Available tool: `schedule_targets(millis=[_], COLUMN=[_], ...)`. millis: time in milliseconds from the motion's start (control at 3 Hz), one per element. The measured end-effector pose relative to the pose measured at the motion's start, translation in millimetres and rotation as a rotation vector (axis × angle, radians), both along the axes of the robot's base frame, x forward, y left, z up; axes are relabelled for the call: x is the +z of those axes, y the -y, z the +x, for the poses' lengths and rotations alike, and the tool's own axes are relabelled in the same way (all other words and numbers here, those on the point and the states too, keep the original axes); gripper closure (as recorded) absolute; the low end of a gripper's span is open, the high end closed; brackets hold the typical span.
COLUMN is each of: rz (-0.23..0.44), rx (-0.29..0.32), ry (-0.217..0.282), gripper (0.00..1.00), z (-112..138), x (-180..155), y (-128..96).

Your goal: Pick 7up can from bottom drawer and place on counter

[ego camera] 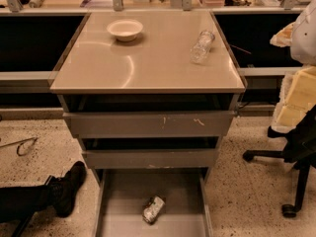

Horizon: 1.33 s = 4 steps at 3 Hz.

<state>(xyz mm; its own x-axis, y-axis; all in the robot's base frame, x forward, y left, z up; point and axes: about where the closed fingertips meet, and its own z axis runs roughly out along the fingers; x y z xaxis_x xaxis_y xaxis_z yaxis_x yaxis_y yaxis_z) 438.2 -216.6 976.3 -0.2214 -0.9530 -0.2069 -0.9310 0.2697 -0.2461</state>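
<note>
The 7up can (153,209), small and silvery with green and white marks, lies tilted on the floor of the open bottom drawer (123,194), near its middle front. The drawer is pulled out from under the cabinet. The beige counter (148,63) tops the cabinet above it. My gripper is in view. Its yellow fingers and the white arm show at the right edge, well above and to the right of the can.
A white bowl (125,29) and a clear plastic bottle (202,46) on its side rest on the counter. Two grey drawers (148,124) sit slightly ajar above. A person's black boot (66,189) lies at left. An office chair stands at right.
</note>
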Motion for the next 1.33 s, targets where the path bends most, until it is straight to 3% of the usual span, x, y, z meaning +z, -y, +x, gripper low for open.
schedule_targets(millis=[333, 667, 1000, 1333], rz=[0.0, 0.013, 0.04, 0.042], rx=[0.0, 0.046, 0.216, 0.222], ry=[0.0, -0.044, -0.173, -0.21], gripper=[0.0, 0.0, 0.0, 0.0], z=[0, 4, 19, 15], x=[0, -29, -137, -159], y=[0, -16, -73, -75])
